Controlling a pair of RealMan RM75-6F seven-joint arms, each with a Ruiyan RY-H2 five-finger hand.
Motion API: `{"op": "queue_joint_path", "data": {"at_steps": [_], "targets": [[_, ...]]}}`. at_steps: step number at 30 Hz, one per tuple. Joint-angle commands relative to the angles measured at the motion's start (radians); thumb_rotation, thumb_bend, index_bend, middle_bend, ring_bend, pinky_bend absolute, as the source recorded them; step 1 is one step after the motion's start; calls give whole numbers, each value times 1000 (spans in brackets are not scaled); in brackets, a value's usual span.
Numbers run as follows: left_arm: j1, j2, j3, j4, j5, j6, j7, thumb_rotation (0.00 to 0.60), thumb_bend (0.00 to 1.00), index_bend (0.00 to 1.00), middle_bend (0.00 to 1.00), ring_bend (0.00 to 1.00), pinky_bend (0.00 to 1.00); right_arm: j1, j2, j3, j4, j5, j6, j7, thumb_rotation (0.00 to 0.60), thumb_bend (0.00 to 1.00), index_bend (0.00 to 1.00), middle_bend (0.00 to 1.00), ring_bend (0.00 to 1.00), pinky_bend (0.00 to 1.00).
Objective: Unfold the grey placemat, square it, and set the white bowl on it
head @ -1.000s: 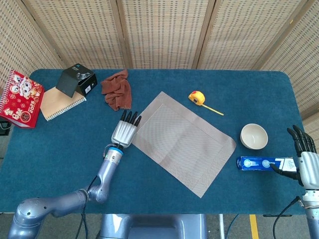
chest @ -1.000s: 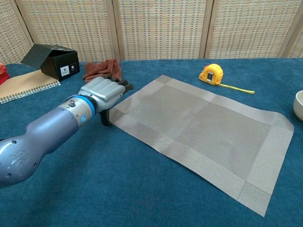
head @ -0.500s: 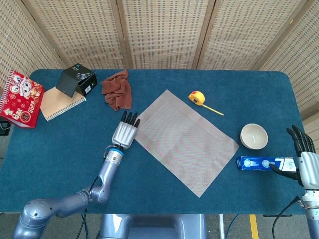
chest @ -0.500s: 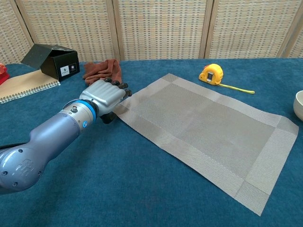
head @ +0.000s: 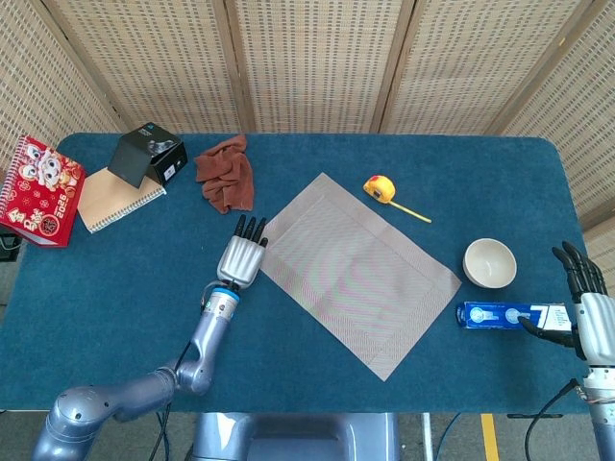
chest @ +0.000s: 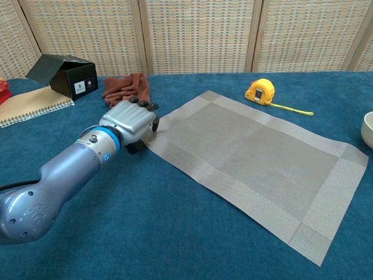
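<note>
Currently, the left robot hand pinches the placemat corner at 9 o'clock; rotate gently until edges parallel the counter. The right robot hand rests released.

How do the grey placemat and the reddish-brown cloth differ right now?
The grey placemat lies spread flat mid-table; the reddish-brown cloth sits crumpled in a heap near the far edge. The placemat looks much larger than the cloth. The left hand sits at the placemat's corner, clear of the cloth. Both rest on the blue table.
</note>
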State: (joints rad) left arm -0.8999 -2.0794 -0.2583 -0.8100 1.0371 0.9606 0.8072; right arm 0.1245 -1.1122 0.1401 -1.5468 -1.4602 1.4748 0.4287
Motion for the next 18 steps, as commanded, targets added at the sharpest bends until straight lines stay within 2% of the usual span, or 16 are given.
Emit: {"op": "queue_joint_path", "data": {"at_steps": [1,8,18], "targets": [[-3,-10,-5,16,0,1,-4,600,492,307,0,0,0,0,3,0,-3,-2,-1,8,600,82,104,0,0,0],[-11,-38,-10,55,4,6,-6,600,493,453,0,0,0,0,6,-1,-5,-3,-7,18,600,81,108,0,0,0],[-24,-88,-22,144,22,18,-38,600,493,581,0,0,0,1,9,-3,-7,-10,-10,32,600,80,112,0,0,0]]}}
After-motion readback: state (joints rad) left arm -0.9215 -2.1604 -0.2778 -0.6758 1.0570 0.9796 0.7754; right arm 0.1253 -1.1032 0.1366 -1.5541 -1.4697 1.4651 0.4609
